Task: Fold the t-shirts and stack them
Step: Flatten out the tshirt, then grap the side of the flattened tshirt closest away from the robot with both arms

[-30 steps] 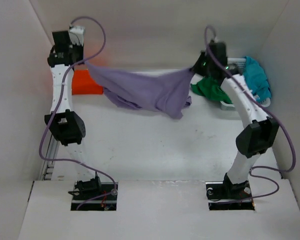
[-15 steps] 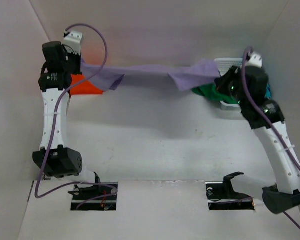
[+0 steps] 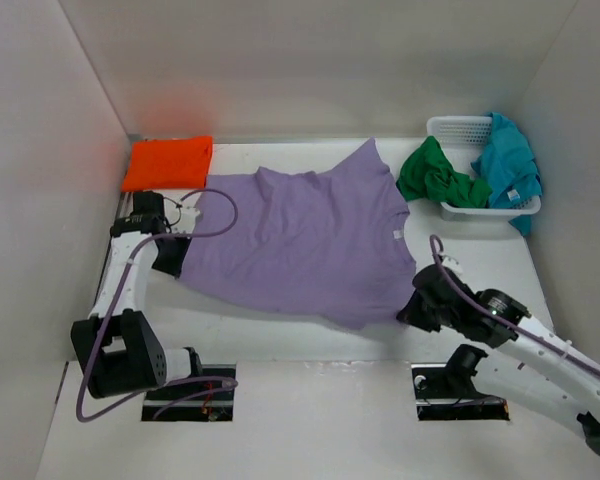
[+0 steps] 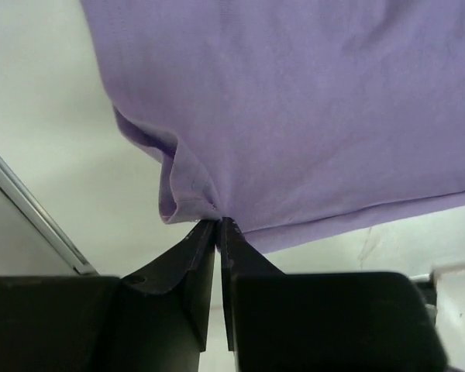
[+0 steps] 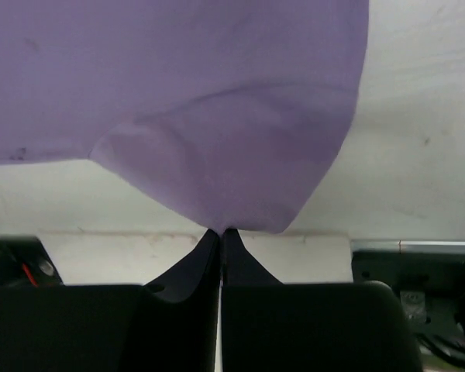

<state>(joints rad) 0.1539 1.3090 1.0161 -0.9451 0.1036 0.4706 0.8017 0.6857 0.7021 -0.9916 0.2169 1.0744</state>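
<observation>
The lavender purple t-shirt (image 3: 300,235) lies spread nearly flat on the table, neckline toward the right. My left gripper (image 3: 176,262) is shut on its near left edge, and the left wrist view shows the cloth (image 4: 294,108) pinched at the fingertips of that gripper (image 4: 218,221). My right gripper (image 3: 404,314) is shut on the near right corner. The right wrist view shows this gripper (image 5: 221,231) with the cloth (image 5: 209,108) bunched at its tips. The folded orange t-shirt (image 3: 168,162) sits at the back left. The green t-shirt (image 3: 435,177) and the teal t-shirt (image 3: 508,162) hang on the basket.
The white mesh basket (image 3: 456,127) stands at the back right against the wall. White walls close in the left, right and back sides. A metal rail (image 4: 31,209) runs along the table's left edge. The arm bases sit on the near shelf (image 3: 320,400).
Both arms have swung from the back down toward the near side. The purple shirt, stretched in the air between them before, now lies laid out on the table.
</observation>
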